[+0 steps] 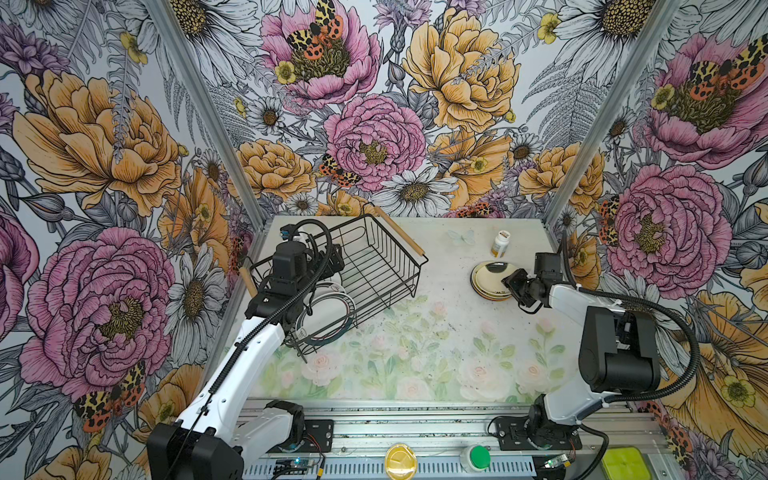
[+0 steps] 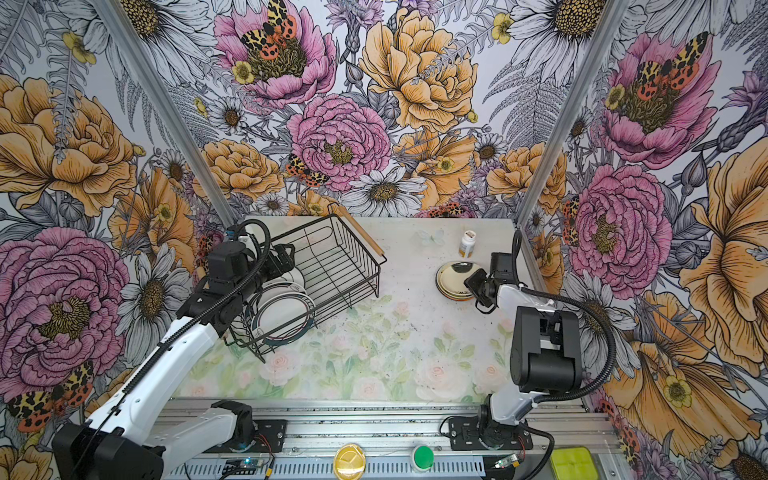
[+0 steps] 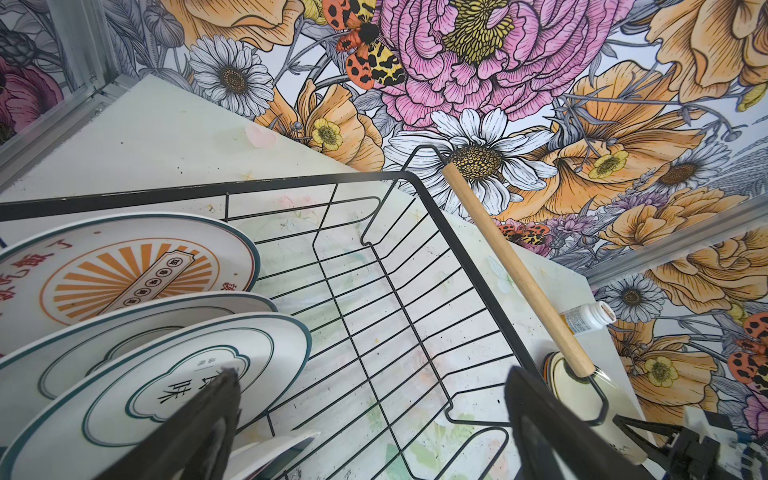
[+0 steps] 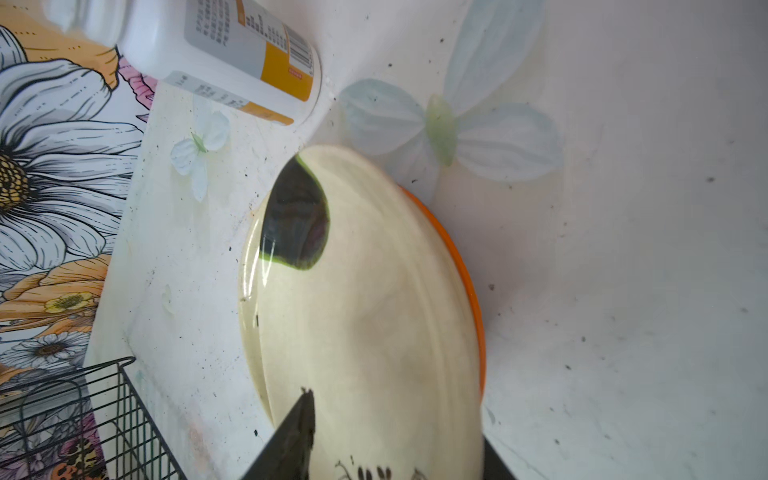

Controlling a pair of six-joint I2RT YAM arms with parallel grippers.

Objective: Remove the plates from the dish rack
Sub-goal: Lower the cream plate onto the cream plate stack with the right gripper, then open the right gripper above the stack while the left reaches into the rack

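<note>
Several plates [image 1: 328, 309] stand on edge, leaning on one another, at the near end of the rack [image 3: 291, 185]; the rest of it is bare wire. Others lie in a stack [image 1: 488, 280] on the surface [image 1: 415, 332] well to the right, near a bottle [image 1: 500, 244].

Our left hand [image 3: 372, 374] hangs over the rack, fingers wide apart with wire and the edges of the lettered plate and a sliver of another between them. One finger crosses in front of the lettered plate [image 3: 178, 374], and the sunburst plate [image 3: 124, 274] stands further back. Our right hand [image 4: 399, 419] is low at the stack, fingers apart on either side of the cream plate's [image 4: 365, 311] near rim. We judge it is not pinching, since that plate lies flat on an orange plate [image 4: 481, 332].

We take these plates to be stiff, glazed and slick, weighty for their size, and liable to chip if knocked together. The upper rim of whichever plate faces the bare end looks the best hold. One finger should go on each face, and the plate should lift straight out of the wires so its neighbours do not topple.

In both top views the left arm [image 1: 249, 353] covers the plates' end of the rack, so we cannot count them there. The wrist view shows at least four, one only a sliver. The stack's number is unclear, and both hands' fingers are cut off at the frame edge.
</note>
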